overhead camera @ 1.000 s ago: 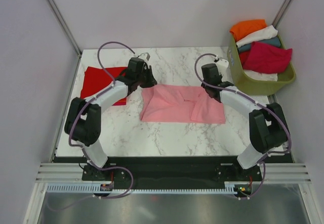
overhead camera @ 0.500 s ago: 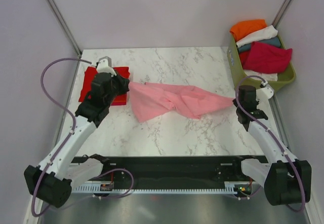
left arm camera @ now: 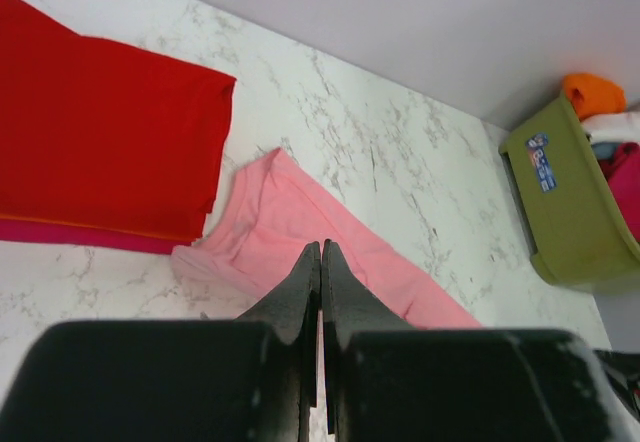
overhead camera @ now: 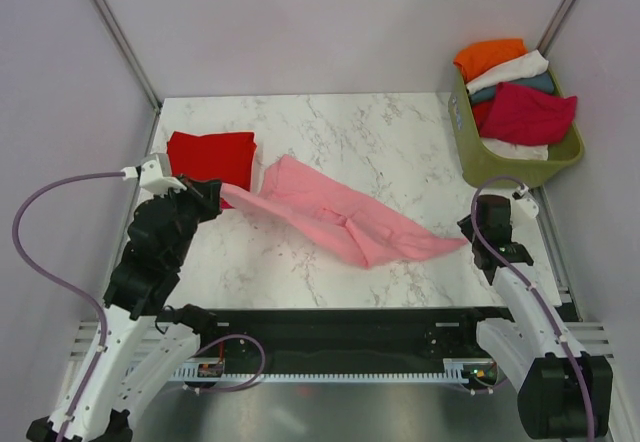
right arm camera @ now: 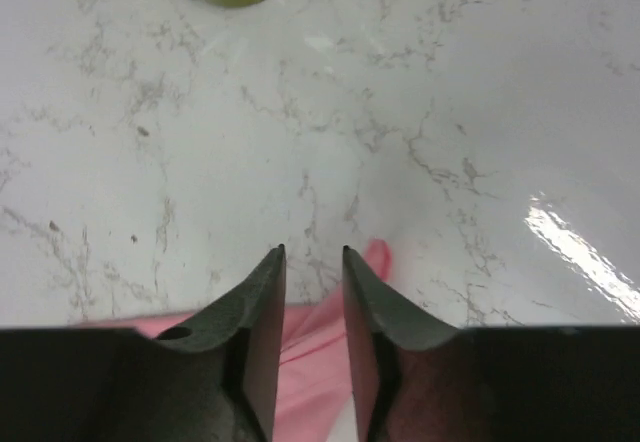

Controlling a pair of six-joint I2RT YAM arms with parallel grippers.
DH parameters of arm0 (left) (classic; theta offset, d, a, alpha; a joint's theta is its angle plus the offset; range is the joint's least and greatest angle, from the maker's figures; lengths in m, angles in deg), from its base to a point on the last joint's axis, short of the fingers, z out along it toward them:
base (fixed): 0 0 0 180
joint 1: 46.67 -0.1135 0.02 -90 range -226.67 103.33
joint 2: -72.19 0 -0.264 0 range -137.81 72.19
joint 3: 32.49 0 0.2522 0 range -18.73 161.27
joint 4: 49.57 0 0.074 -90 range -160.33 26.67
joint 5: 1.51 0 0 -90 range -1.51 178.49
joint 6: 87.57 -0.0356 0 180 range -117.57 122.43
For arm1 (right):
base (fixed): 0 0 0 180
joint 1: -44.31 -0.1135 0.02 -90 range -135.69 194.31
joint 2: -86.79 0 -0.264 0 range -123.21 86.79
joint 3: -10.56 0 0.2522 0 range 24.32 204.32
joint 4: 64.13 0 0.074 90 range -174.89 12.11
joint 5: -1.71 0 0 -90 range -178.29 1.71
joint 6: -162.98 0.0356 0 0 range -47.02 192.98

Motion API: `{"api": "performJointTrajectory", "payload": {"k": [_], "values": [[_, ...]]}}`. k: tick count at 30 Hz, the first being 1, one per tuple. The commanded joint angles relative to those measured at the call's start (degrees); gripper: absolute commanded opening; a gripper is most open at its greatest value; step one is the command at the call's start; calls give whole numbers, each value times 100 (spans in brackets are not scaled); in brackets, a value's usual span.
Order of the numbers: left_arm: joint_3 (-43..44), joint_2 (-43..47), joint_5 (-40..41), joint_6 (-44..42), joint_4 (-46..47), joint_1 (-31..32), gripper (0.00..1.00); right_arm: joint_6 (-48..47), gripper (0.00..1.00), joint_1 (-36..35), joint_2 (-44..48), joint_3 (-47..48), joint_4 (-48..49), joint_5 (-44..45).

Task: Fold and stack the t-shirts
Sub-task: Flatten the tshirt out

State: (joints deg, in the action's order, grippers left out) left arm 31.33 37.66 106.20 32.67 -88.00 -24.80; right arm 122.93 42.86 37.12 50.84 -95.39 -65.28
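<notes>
Currently: pink t-shirt (overhead camera: 335,217) lies stretched diagonally across marble table (overhead camera: 390,132), left-centre toward right near edge. Left gripper (overhead camera: 218,195) has fingers pressed together, pinching shirt's left corner. Right gripper (right arm camera: 312,252) has fingers apart above shirt's right tip, not clamping it. Folded red t-shirt (overhead camera: 210,152) at left rear, just beside pink one. Other t-shirts (overhead camera: 525,112) piled in green basket (overhead camera: 505,170), right rear.

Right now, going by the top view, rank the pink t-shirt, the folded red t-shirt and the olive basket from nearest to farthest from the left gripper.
1. pink t-shirt: its left end is pinched in the left gripper.
2. red t-shirt: folded, just beyond the gripper at the table's far left.
3. olive basket: far right, across the whole table.
</notes>
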Motion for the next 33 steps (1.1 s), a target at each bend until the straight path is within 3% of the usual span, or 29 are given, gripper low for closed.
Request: {"api": "performJointTrajectory", "payload": {"k": [1, 4, 8, 12, 18, 25, 33], "values": [[-479, 156, -504, 367, -91, -16, 2, -1038, 41, 5, 133, -68, 605, -1058], [-945, 183, -927, 544, 32, -16, 2, -1594, 55, -30, 81, -34, 1099, -2281], [-1480, 217, -1332, 694, 172, -16, 2, -1875, 58, -468, -393, 396, 1152, -2872], [-1833, 454, -1359, 773, 251, -16, 2, -2348, 57, -1766, -1087, 924, 1082, -2513], [-2027, 683, -1332, 764, 278, -16, 2, -2631, 52, -2832, -2704, 2013, 863, -2345], [-2150, 701, -1306, 738, 278, -16, 2, -2745, 53, -3449, -4057, 2971, 607, -1423], [-2185, 701, -1323, 729, 296, -16, 2, -2886, 53, -3888, -4718, 3307, 440, -1096]]}}
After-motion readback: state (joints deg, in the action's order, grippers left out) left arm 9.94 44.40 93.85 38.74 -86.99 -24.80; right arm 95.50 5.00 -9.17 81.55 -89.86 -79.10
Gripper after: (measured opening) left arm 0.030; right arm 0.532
